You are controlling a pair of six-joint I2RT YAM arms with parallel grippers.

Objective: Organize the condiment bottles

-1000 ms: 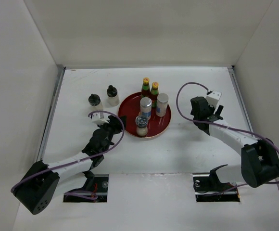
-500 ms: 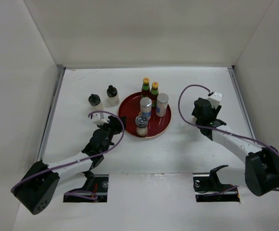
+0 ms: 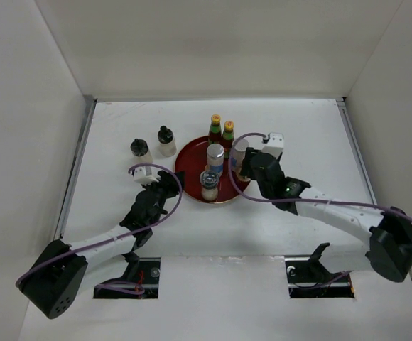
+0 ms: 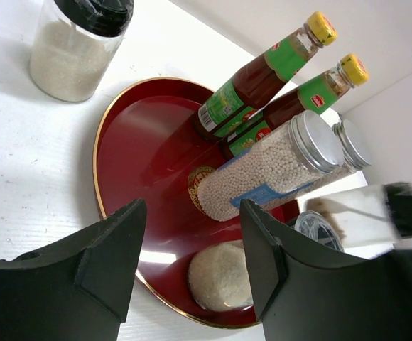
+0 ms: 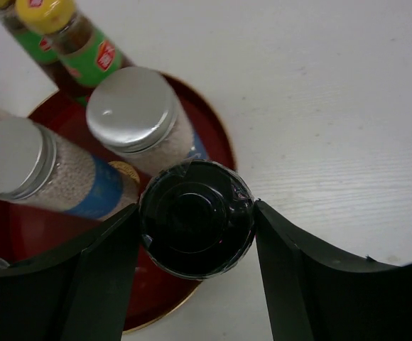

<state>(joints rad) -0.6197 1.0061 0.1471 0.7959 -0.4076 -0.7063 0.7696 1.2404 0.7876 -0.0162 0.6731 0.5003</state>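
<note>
Counter (image 3: 298,128) is carrying a round red tray (image 3: 187,162), with both arms reaching toward it.

Right gripper (image 5: 195,212) is grasping a black-capped shaker (image 5: 192,231), one finger pressing each side of the cap. It is holding this shaker over the tray's right rim. Cannot tell whether the base is resting on the tray or hanging above it.

Left gripper (image 4: 192,213) is sitting released just off the tray's left rim, fingers apart with nothing between them.

Two silver-lidded jars are standing on the tray. The first (image 5: 133,110) is standing just beyond the right gripper's load. The second (image 5: 21,163) is standing to that gripper's left, beside the first.

Two red sauce bottles with yellow caps (image 4: 263,78) (image 4: 302,96) are standing side by side at the tray's far edge, straight ahead of the left gripper and past the jars.

One pale shaker (image 4: 220,277) is standing on the near part of the tray, close ahead of the left gripper.

Two dark-capped shakers (image 3: 139,149) (image 3: 165,140) are standing on the counter off the tray, beyond the left gripper and slightly to its left.
</note>
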